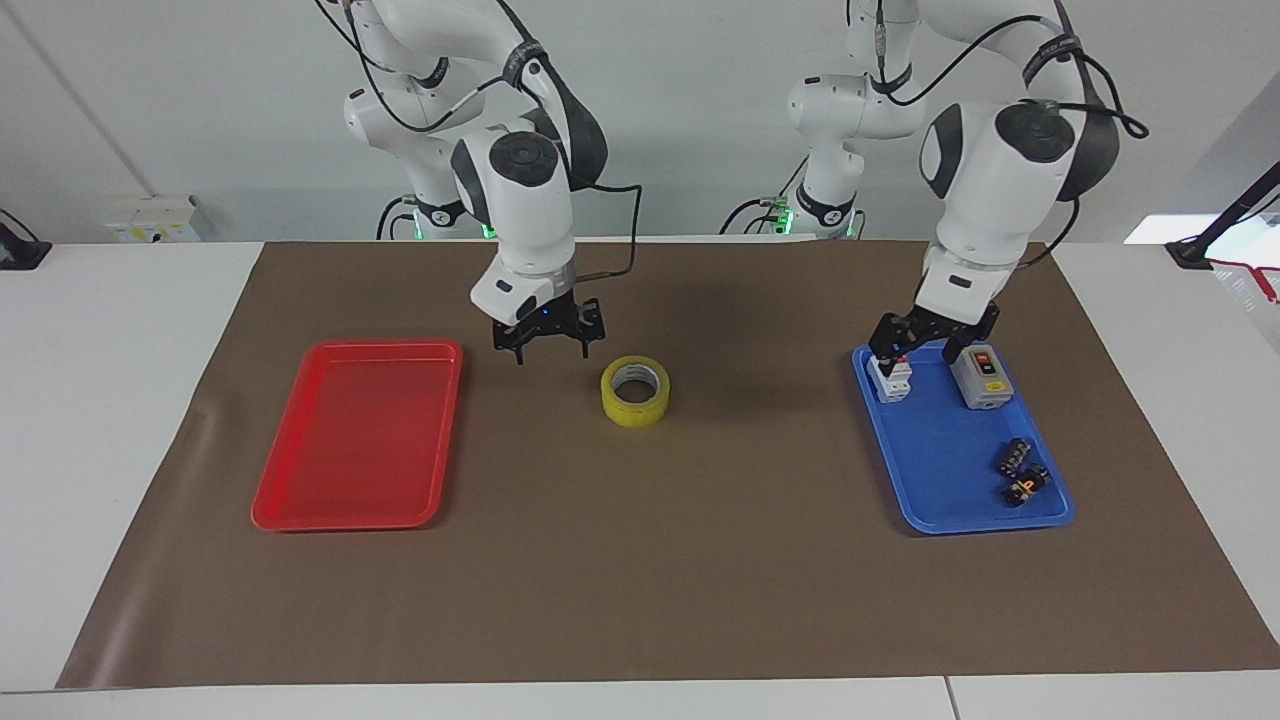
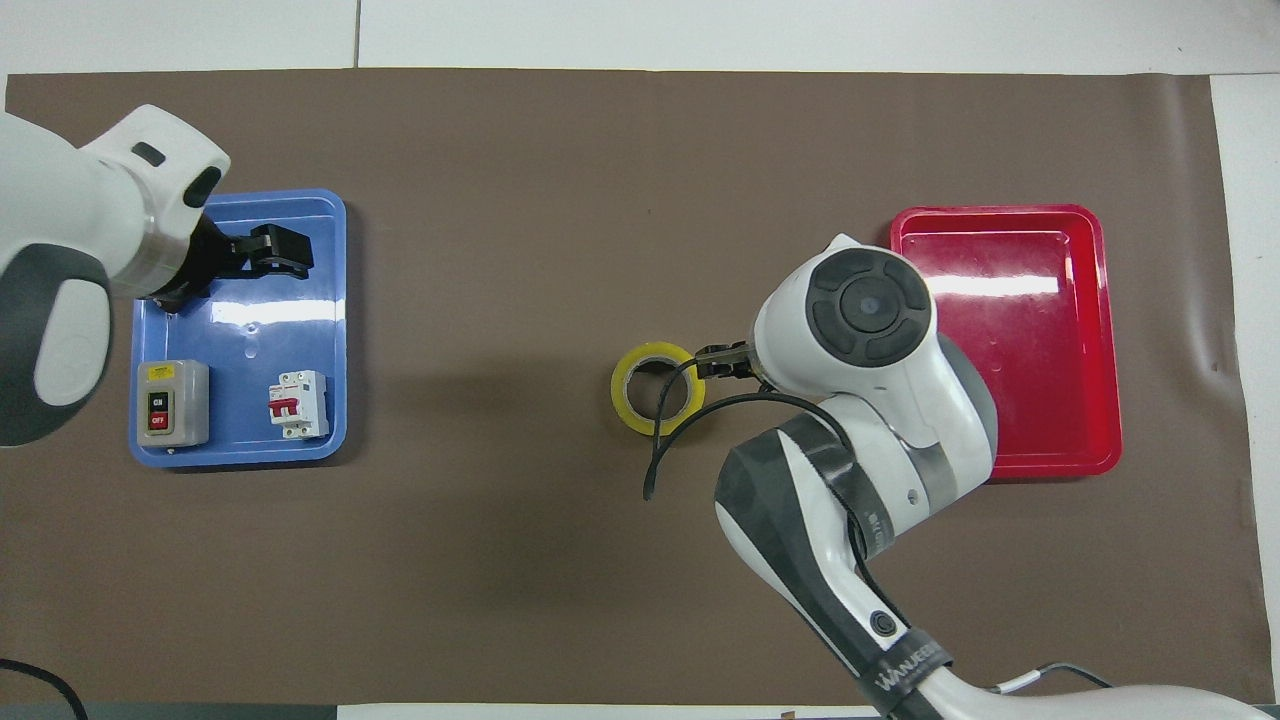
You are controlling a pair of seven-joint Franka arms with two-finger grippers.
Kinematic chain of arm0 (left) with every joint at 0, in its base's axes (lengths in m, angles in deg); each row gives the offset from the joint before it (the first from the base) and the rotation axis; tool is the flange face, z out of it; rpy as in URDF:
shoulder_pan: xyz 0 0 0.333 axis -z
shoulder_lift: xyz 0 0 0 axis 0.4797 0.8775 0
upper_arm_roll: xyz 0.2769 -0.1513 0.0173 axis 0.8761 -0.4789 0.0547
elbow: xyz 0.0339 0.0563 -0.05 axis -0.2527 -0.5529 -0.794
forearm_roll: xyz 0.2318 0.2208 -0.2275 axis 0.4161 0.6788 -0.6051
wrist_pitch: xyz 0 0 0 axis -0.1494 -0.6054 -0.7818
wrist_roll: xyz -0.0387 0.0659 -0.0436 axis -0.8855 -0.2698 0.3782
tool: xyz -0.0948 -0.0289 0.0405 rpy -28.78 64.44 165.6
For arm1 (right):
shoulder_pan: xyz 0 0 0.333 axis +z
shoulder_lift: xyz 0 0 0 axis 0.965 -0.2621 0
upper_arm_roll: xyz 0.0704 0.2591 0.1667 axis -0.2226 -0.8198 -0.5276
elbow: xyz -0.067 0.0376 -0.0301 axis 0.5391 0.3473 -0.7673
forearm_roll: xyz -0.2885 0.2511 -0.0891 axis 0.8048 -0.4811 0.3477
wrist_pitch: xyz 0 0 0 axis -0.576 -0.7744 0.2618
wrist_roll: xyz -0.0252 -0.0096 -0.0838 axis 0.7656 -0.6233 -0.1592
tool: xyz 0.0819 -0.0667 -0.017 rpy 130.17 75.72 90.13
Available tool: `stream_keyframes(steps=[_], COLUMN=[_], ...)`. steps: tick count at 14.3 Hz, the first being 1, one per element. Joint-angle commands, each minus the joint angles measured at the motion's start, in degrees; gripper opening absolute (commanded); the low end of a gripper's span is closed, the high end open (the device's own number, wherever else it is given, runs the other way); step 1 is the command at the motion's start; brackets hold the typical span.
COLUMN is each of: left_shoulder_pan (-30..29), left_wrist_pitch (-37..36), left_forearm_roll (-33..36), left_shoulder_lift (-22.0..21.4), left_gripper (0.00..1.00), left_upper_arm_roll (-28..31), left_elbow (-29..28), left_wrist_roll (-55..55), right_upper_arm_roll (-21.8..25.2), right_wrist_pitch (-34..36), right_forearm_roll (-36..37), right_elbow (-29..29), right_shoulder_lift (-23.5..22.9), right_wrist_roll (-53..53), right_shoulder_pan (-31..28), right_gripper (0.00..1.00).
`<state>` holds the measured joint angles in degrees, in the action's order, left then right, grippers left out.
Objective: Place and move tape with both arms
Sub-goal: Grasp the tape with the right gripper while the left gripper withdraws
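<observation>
I read the job as about half done: the translucent yellow roll of packing tape [image 1: 635, 391] lies flat on the brown paper mat [image 1: 640, 600] near the middle of the tabletop, midway between its two short edges, free of both grippers. The flat red plastic tray [image 1: 357, 436] toward the right arm's short edge holds nothing, so I judge that carrying the roll over to it is what remains.

My right gripper [image 1: 545, 339] hangs high over the mat between the red tray and the roll, well above the roll's height and not touching it. Its fingers stand apart with nothing between them, spread far wider than the roll's wall.

My left gripper [image 1: 932, 342] is over the blue plastic tray [image 1: 935, 505] toward the left arm's short edge, above the end with the small black-and-gold parts. Its fingers are also spread and empty, and that arm is moving.
</observation>
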<state>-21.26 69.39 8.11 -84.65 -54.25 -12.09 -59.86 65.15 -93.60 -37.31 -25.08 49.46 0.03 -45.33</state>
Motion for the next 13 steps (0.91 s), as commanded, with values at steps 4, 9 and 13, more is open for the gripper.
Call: stream_keyframes(steps=[4,9,13], left_shoulder_pan=[-5.37,-6.61,-6.61], left_wrist_pitch=[-11.66,-12.64,-12.38], left_forearm_roll=[-2.83,-3.28,-3.19], left_shoulder_lift=[0.77,-2.29,-3.88], left_gripper=[1.0,1.0,1.0], left_upper_arm_roll=[-0.09,-0.09,-0.09], left_elbow=[9.25,5.49,3.46], left_wrist_roll=[5.8,8.97,9.23], right_upper_arm_roll=[0.39,0.39,0.39], right_wrist_pitch=[-7.36,-12.2,-14.22], right_forearm_roll=[-0.17,-0.08,-0.08], right_elbow=[-1.79,-2.31,-2.31], right_shoulder_lift=[-2.38,-5.01,-8.08], right_wrist_roll=[3.29,0.83,-2.06], right_shoulder_pan=[2.16,3.13,2.78], right_gripper=[1.0,1.0,1.0])
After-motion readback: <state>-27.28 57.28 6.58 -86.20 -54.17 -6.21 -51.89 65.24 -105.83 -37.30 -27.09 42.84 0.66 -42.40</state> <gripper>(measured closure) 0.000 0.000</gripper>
